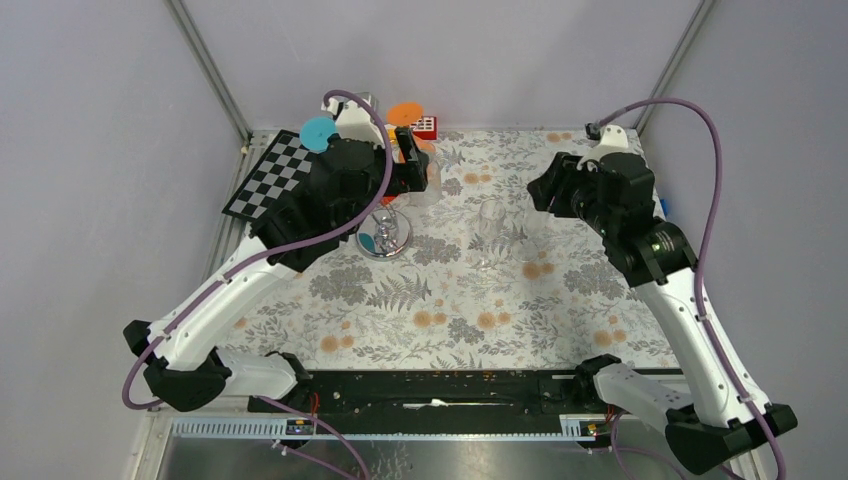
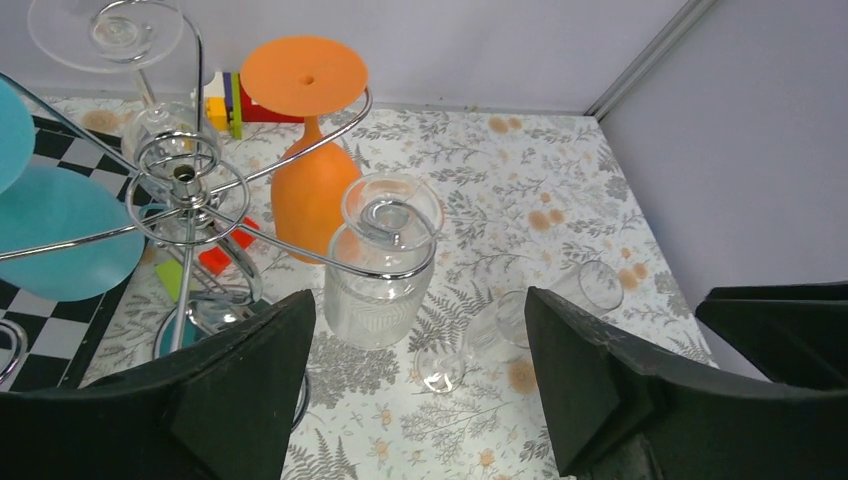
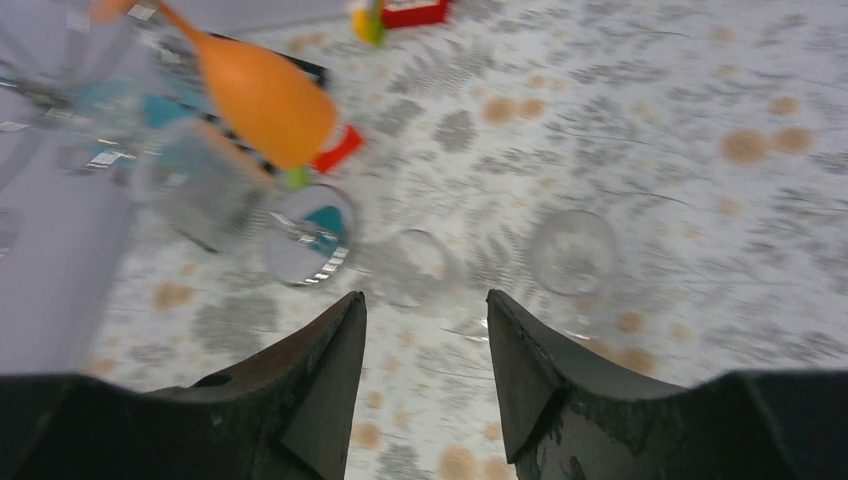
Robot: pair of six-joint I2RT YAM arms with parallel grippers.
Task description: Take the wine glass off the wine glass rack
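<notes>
The wine glass rack is a silver wire stand with a round shiny base. Several wine glasses hang upside down from its arms: an orange one, a clear ribbed one, a clear one and a teal one. My left gripper is open just in front of the ribbed glass, touching nothing. Two clear glasses stand on the tablecloth to the right of the rack. My right gripper is open and empty above them; in the top view the right gripper is right of them.
A black-and-white chessboard lies at the back left, beside the rack. Coloured toy blocks sit at the back edge. The flowered tablecloth covers the table. Grey walls with metal rails close the back and sides.
</notes>
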